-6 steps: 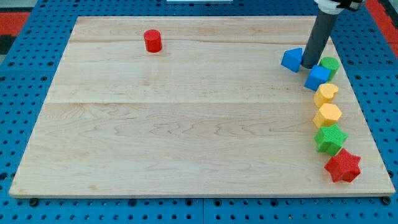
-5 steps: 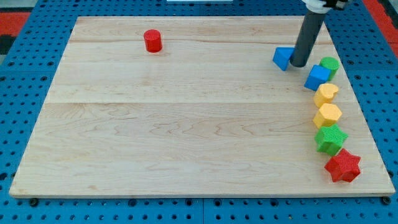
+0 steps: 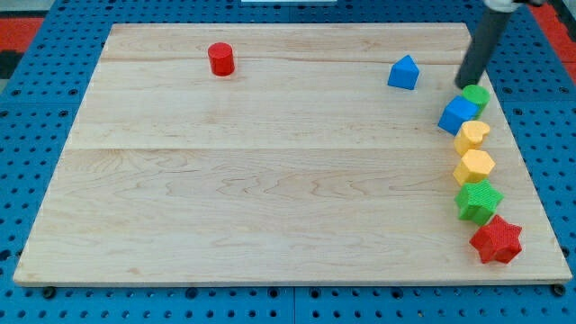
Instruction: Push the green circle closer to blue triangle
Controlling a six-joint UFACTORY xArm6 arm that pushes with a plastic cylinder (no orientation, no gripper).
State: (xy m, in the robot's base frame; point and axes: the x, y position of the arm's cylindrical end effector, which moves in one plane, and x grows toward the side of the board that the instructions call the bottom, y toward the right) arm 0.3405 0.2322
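The green circle [image 3: 477,95] sits near the board's right edge, touching the blue cube [image 3: 458,115] just below and to its left. The blue triangle [image 3: 404,73] stands alone to the view's left of it, a clear gap away. My tip [image 3: 462,85] comes down from the view's top right and rests just above and left of the green circle, almost touching it, between the circle and the triangle.
Below the blue cube a column runs down the right edge: a yellow heart-like block [image 3: 472,135], a yellow hexagon [image 3: 473,166], a green star [image 3: 478,200] and a red star [image 3: 496,240]. A red cylinder [image 3: 220,59] stands at the top left.
My tip pushed the blue triangle left and up, away from the blue cube, then swung back right to the green circle's upper left. The other blocks have not moved.
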